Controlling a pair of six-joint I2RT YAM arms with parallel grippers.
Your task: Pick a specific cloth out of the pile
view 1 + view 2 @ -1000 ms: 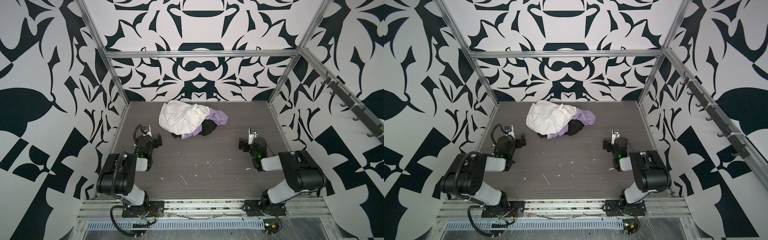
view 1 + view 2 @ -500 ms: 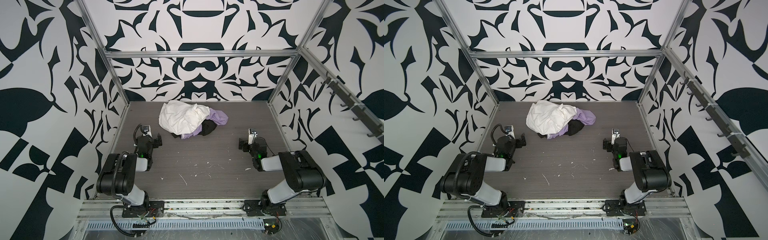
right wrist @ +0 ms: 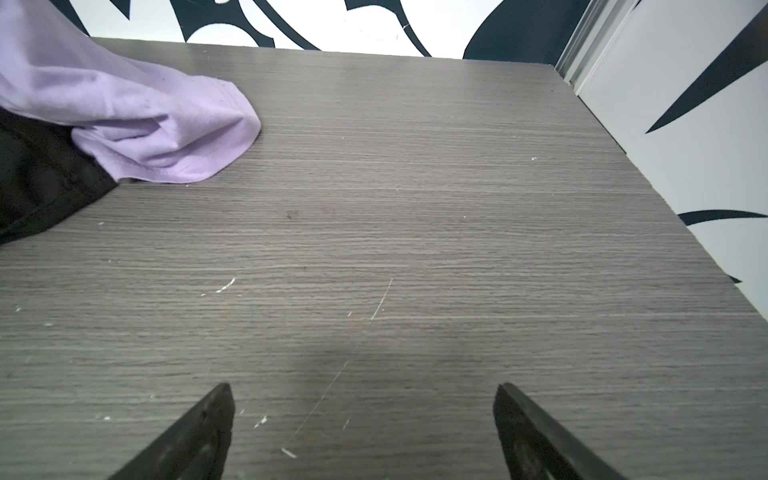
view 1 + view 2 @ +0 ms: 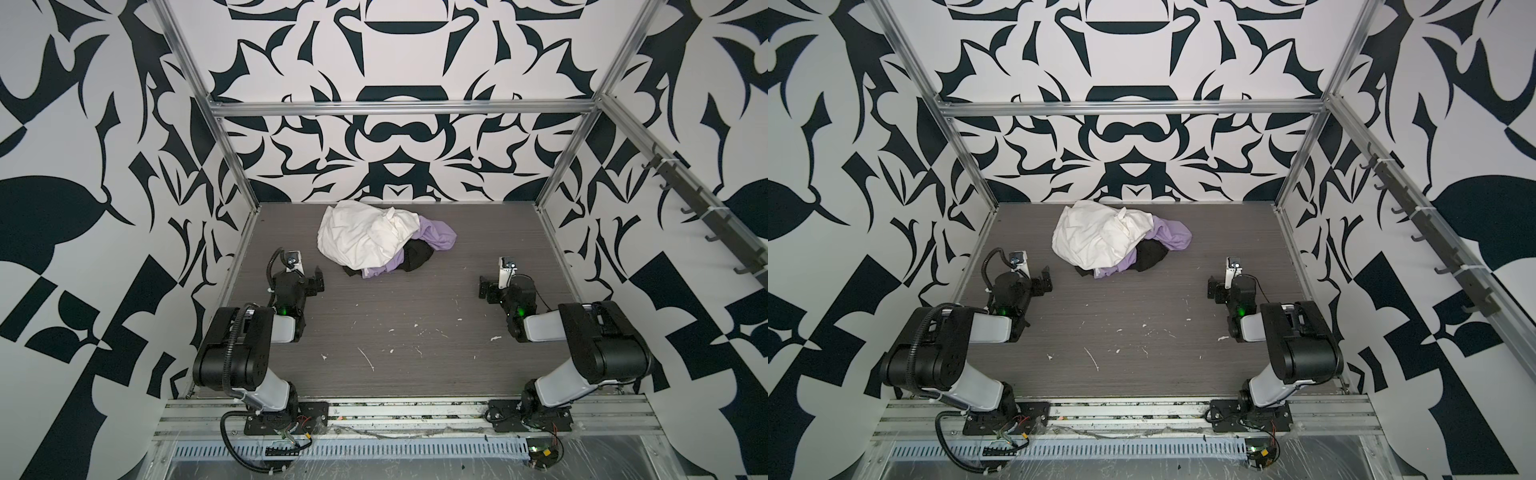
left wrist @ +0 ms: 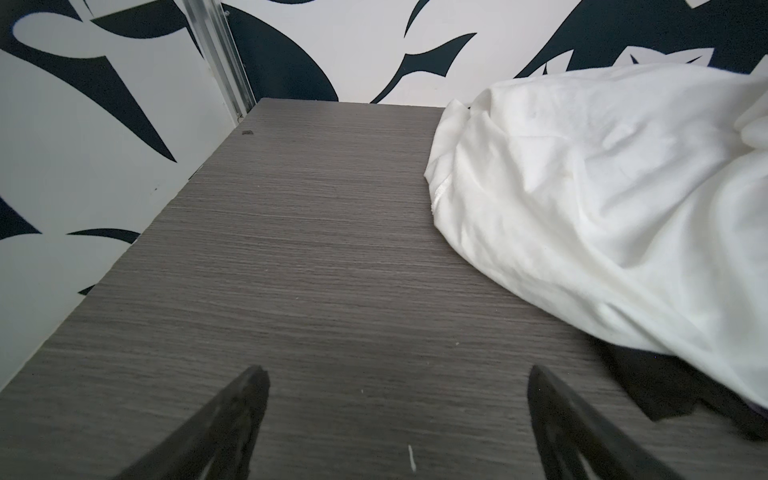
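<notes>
The pile lies at the back middle of the grey table. A large white cloth covers most of it, over a black cloth. The lavender cloth sticks out at the pile's right side, and a small fold of it shows at the front. The right wrist view shows its rounded end lying rumpled beside the black cloth. My left gripper rests open and empty near the pile's left front. My right gripper rests open and empty well to the pile's right.
Patterned walls with aluminium frame posts close in the table on three sides. A rail of hooks runs along the right wall. White flecks dot the table's front half. In the left wrist view the white cloth bulges close by.
</notes>
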